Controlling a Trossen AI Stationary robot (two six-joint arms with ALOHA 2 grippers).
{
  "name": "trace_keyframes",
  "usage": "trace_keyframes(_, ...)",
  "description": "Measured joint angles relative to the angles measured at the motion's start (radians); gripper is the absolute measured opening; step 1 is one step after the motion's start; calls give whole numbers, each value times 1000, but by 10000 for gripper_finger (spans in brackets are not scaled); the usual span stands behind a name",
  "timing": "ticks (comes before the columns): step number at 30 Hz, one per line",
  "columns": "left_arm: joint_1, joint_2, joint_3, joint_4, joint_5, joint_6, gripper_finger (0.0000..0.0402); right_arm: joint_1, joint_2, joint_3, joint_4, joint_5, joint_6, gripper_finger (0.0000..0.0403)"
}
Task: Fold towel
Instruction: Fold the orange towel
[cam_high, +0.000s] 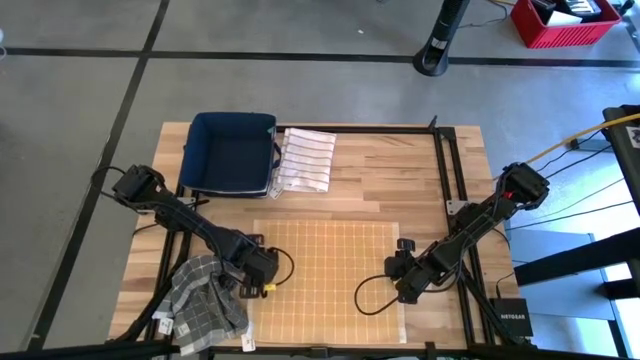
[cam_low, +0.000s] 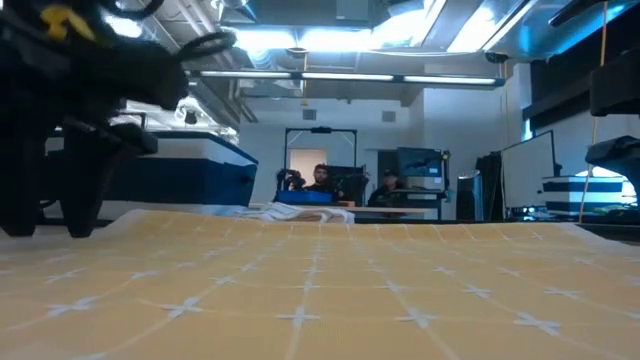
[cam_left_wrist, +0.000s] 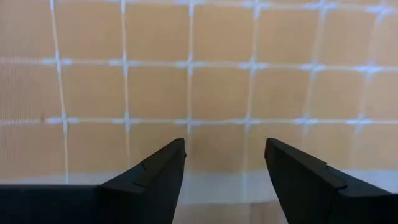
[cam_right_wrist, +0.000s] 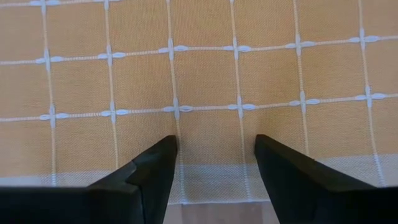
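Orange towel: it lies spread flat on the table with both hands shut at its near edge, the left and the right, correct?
Not quite. The orange towel does lie flat, with the left hand and right hand at its edge, but both are open: each wrist view shows a clear gap between the fingers, nothing held.

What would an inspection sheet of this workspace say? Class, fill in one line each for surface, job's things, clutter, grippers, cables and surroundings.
Surface: wooden table, black frame on it.
Job's things: orange towel spread flat, centre front.
Clutter: blue bin at the back left; striped cloth beside it; grey cloth crumpled at the front left.
Grippers: left gripper open at the orange towel's left edge; right gripper open at its right edge; neither holds anything.
Cables: black cable looped over the orange towel's right side.
Surroundings: red crate on the floor; people seated far behind.
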Motion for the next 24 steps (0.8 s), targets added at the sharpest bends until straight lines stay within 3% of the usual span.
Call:
trace_keyframes(5,-1,0,25,6,-1,-8,214,0,0,0,-1,0,0,223)
trace_keyframes(24,-34,-4,-69,16,-38,-60,202,0,-1,1,-24,-9,-21,223)
